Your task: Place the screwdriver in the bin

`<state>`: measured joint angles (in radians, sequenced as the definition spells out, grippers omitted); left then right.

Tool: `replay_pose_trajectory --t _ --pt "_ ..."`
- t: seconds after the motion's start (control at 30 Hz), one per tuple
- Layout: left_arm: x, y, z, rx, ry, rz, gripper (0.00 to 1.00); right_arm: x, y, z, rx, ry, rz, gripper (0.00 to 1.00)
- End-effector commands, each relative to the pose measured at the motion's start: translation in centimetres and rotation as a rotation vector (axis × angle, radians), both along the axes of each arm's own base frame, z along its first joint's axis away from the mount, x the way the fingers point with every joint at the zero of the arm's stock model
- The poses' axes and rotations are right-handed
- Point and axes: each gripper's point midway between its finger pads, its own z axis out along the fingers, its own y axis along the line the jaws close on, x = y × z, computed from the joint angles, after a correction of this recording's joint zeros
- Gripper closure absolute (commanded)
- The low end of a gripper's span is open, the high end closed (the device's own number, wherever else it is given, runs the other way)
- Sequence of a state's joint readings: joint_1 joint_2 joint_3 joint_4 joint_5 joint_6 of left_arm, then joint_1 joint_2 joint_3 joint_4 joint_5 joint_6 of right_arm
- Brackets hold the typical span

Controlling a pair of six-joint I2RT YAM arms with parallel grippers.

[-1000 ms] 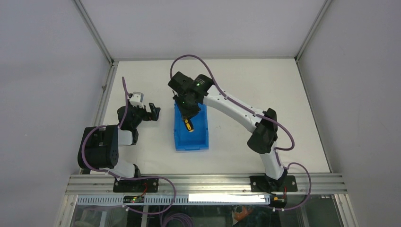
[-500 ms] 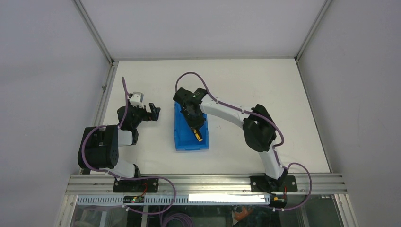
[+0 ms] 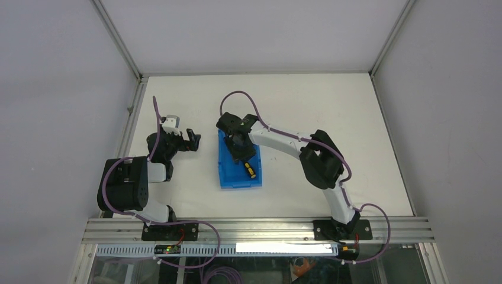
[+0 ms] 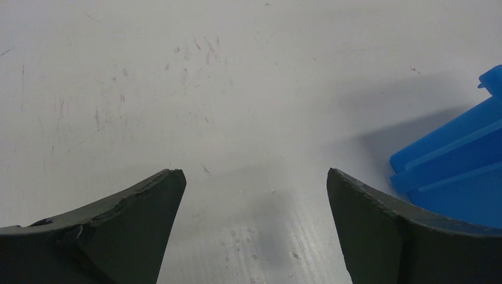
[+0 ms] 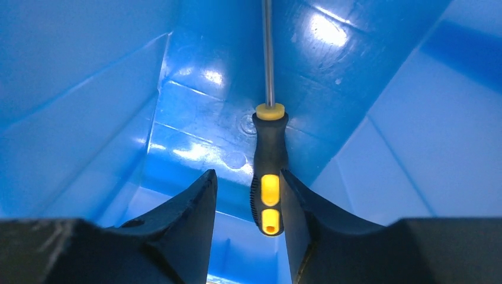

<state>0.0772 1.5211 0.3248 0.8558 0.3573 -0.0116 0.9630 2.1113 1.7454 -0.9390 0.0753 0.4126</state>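
Note:
The blue bin (image 3: 227,175) stands at the table's middle. The screwdriver (image 3: 249,169), with its yellow-and-black handle, is inside it, toward the right wall. In the right wrist view the handle (image 5: 269,177) points at the camera and the shaft (image 5: 268,53) runs away over the bin floor (image 5: 201,112). My right gripper (image 3: 240,155) is down inside the bin. It is open (image 5: 247,177): the handle touches the right finger and a gap shows at the left finger. My left gripper (image 3: 195,141) is open and empty (image 4: 254,183) over bare table left of the bin.
The bin's corner (image 4: 456,171) shows at the right edge of the left wrist view, next to the right finger. Grey enclosure walls surround the white table (image 3: 331,100). An aluminium rail (image 3: 254,228) runs along the near edge.
My right gripper moved toward the near end of the bin and down into it, carrying the screwdriver along. The left arm has not moved.

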Motion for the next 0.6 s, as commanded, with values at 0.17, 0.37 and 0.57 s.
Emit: replay_pose_trajectory --t 0.17,0.37,0.57 --pt "1.0 -0.2 2.0 0.008 -0.077 -0.009 0.01 0.8 1.9 11.3 0.248 -0.234 0.007 0.54" --pt "1.0 -0.2 2.0 0.008 -0.077 -0.009 0.01 -0.3 -0.1 16.0 0.364 -0.34 0.037 0.01" --pt "1.0 -0.2 2.0 0.007 -0.076 -0.01 0.01 -1.0 -4.8 17.5 0.4 -0.408 -0.002 0.01"
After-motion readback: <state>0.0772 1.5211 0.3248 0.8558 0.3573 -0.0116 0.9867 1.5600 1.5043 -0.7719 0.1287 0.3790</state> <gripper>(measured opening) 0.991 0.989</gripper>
